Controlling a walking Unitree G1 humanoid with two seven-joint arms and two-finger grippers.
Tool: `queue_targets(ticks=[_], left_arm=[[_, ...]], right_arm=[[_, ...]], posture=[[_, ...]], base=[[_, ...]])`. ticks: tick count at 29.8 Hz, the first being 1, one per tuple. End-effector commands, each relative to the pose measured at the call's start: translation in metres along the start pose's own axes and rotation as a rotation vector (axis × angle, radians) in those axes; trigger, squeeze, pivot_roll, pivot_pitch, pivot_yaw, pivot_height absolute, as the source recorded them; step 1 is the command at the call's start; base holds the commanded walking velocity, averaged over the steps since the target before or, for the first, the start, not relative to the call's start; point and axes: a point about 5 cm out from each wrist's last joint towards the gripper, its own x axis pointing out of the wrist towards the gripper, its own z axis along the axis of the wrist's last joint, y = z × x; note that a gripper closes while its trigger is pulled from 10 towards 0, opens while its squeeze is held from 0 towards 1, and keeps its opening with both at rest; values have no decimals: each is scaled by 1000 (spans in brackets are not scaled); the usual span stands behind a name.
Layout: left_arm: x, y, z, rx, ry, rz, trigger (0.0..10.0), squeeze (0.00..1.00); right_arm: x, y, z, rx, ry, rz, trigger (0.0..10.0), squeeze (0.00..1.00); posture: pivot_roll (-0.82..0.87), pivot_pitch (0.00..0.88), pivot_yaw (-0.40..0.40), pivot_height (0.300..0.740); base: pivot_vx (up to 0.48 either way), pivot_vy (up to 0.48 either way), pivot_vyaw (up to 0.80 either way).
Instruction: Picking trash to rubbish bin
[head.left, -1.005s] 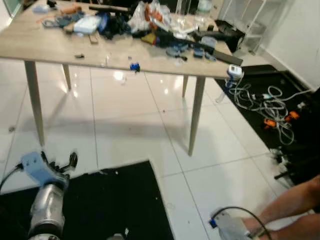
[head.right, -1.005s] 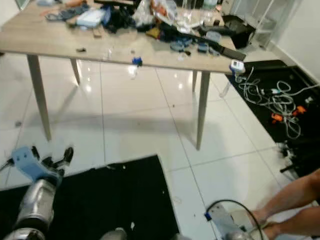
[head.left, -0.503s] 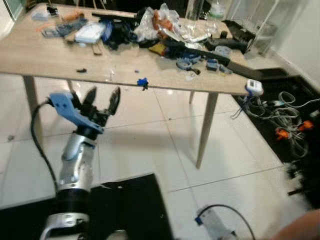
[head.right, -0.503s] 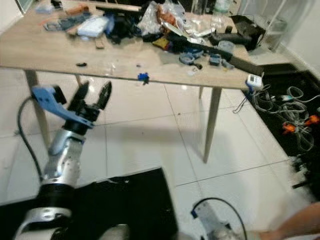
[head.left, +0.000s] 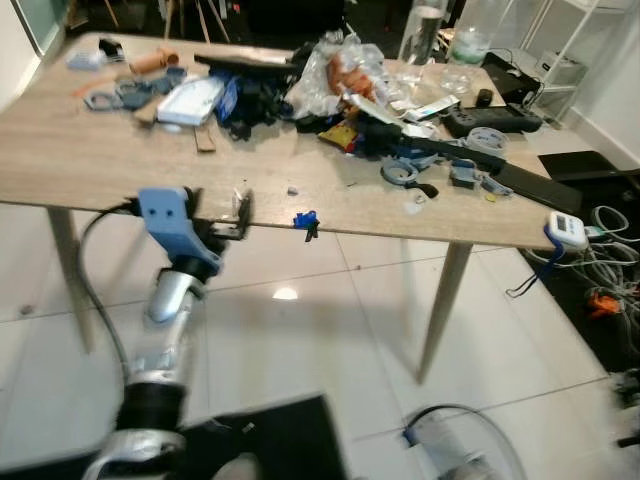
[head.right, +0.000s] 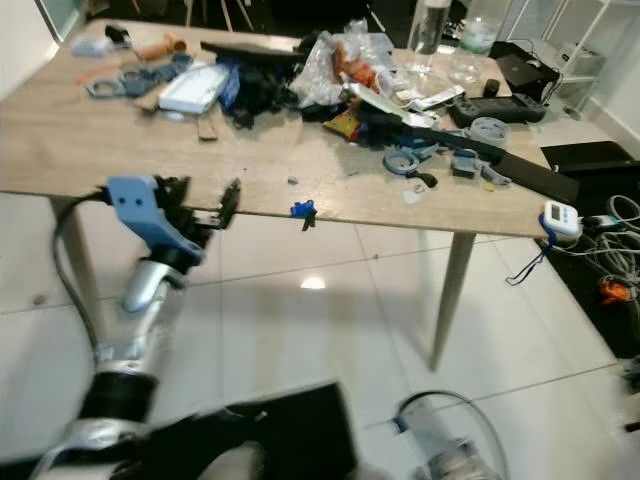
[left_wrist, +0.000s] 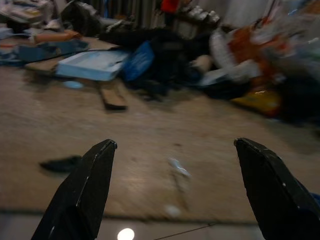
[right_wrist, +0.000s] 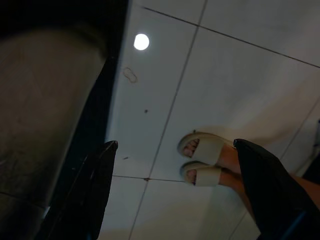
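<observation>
Left hand (head.left: 218, 212): raised to the near edge of the worktop (head.left: 80, 160), fingers spread wide, holding nothing.
Trash (head.left: 340, 75): crumpled wrappers piled with clutter at the far middle of the worktop.
Right hand (right_wrist: 175, 195): hangs low, fingers wide, above white floor tiles (right_wrist: 240, 75) and a person's sandalled feet (right_wrist: 202, 160).

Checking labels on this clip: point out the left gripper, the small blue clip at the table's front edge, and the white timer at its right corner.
left gripper (head.left: 218, 208), left eye view, between fingertips.
blue clip (head.left: 306, 221), left eye view, its body.
white timer (head.right: 560, 217), right eye view, its face.
</observation>
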Motion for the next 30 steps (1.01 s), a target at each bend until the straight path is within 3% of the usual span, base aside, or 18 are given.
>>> queue_targets(ticks=[1, 6, 11, 13, 19, 30], left_arm=[[-1, -2, -7, 23, 45, 2, 10000, 0], [0, 1, -12, 121, 93, 36, 10000, 0], [0, 0, -14, 131, 116, 50, 10000, 0], [0, 1, -17, 181, 147, 63, 10000, 0], [-8, 17, -29, 226, 255, 174, 10000, 0], [-12, 20, -36, 191, 293, 207, 10000, 0]], right_arm=[[-1, -2, -11, 9, 32, -2, 10000, 0], [-1, -1, -12, 6, 33, 2, 10000, 0], [-1, 1, -13, 4, 35, 4, 10000, 0], [0, 4, -13, 3, 36, 8, 10000, 0], [1, 17, -13, 0, 37, 25, 10000, 0], [0, 16, -16, 1, 44, 24, 10000, 0]], posture=[[63, 121, -25, 740], [60, 117, -25, 740], [58, 116, -23, 740], [59, 117, -22, 740], [61, 126, -16, 740], [58, 130, -14, 740]], base=[[345, 0, 0], [340, 0, 0], [194, 0, 0], [0, 0, 0], [0, 0, 0], [0, 0, 0]])
